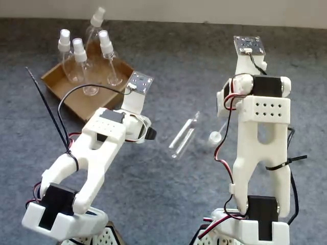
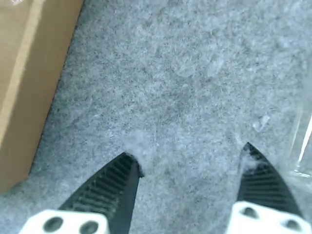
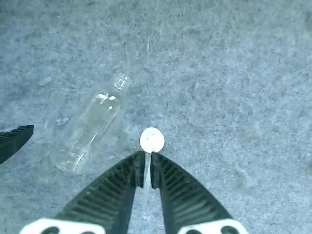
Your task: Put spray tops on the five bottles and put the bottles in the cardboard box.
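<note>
The right gripper (image 3: pixel 147 155) is clamping its fingers on the spray top (image 3: pixel 152 140) beside the lying bottle (image 3: pixel 90 129); the left gripper (image 2: pixel 187 150) is holding its fingers apart above the worktop (image 2: pixel 195 73).

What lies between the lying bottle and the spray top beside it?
Bare grey carpet lies between the bottle and the spray top, as the right wrist view shows.

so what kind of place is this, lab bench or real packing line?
Looks like a small lab or hobby bench, not a line: two little white desktop arms with loose wiring, a grey felt-like mat over the table, and one shallow cardboard box holding four capped bottles.
</note>
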